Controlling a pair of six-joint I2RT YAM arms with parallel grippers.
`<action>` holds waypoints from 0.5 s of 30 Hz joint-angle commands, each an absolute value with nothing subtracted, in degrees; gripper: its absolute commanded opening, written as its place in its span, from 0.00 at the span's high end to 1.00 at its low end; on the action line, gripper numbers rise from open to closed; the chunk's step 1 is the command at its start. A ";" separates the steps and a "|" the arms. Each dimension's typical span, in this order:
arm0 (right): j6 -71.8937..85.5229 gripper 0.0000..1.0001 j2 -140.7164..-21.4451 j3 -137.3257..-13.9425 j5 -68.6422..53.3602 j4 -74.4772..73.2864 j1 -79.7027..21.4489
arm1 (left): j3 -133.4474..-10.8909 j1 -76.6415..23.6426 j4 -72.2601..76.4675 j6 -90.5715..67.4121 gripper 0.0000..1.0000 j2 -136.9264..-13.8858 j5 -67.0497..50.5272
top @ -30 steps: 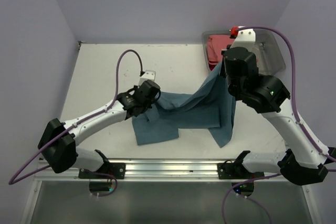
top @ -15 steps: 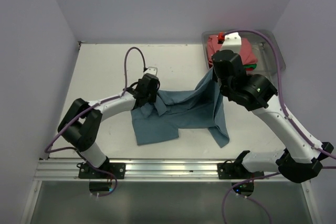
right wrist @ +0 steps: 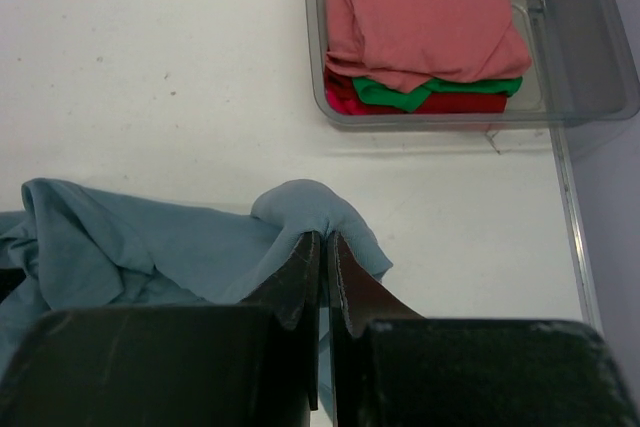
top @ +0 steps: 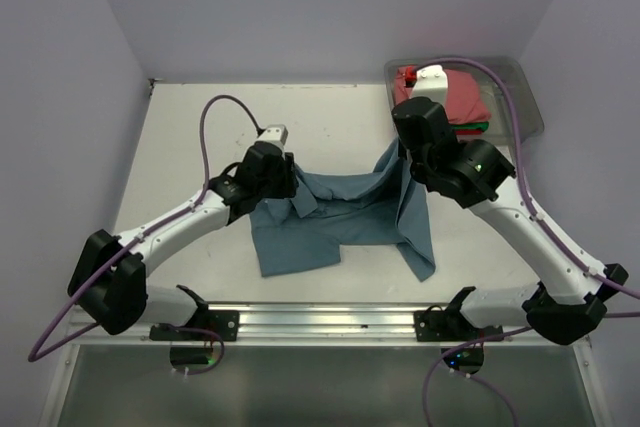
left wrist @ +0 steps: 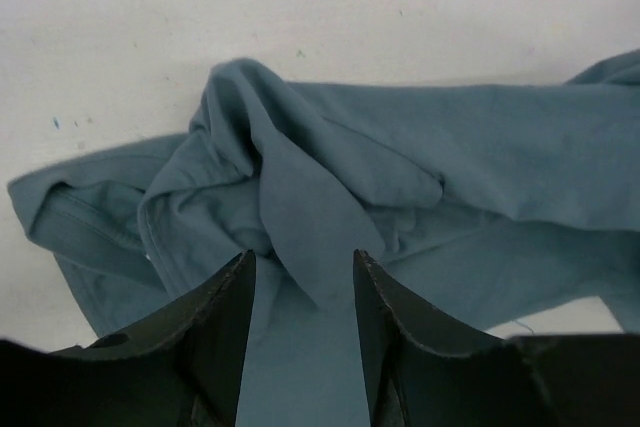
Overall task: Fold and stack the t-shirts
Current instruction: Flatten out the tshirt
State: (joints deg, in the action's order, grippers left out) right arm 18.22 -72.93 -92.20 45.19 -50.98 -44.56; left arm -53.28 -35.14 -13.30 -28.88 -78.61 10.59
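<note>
While my right fingers pinch the soft, limp blue shirt, my left fingers stand apart; a hem corner suits them.

Blue tee rumpled; pink, green, red tees stacked.

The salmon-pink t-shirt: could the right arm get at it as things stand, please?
Probably not yet: the salmon-pink t-shirt lies uncovered nearby, but the right fingers are shut on the blue t-shirt.
</note>
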 commanded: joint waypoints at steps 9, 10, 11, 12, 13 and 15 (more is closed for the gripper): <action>18.90 1.00 -74.88 -92.64 43.86 -48.52 -43.77 | -46.50 -42.00 -14.95 -44.12 0.54 -74.97 6.95; 18.98 1.00 -74.97 -92.64 43.60 -48.52 -43.77 | -46.06 -42.19 -13.64 -44.56 0.54 -75.23 7.03; 18.98 1.00 -74.88 -92.55 43.59 -48.52 -43.77 | -45.71 -42.10 -13.10 -45.34 0.54 -75.84 7.55; 19.07 1.00 -74.88 -92.46 43.51 -48.52 -43.86 | -45.18 -42.19 -12.83 -45.61 0.54 -76.20 8.08; 18.99 1.00 -74.80 -92.37 43.51 -48.52 -43.77 | -44.83 -42.19 -12.40 -45.88 0.54 -76.46 8.87; 18.98 1.00 -74.79 -92.29 43.51 -48.52 -43.68 | -44.13 -42.10 -11.87 -46.49 0.53 -77.08 11.86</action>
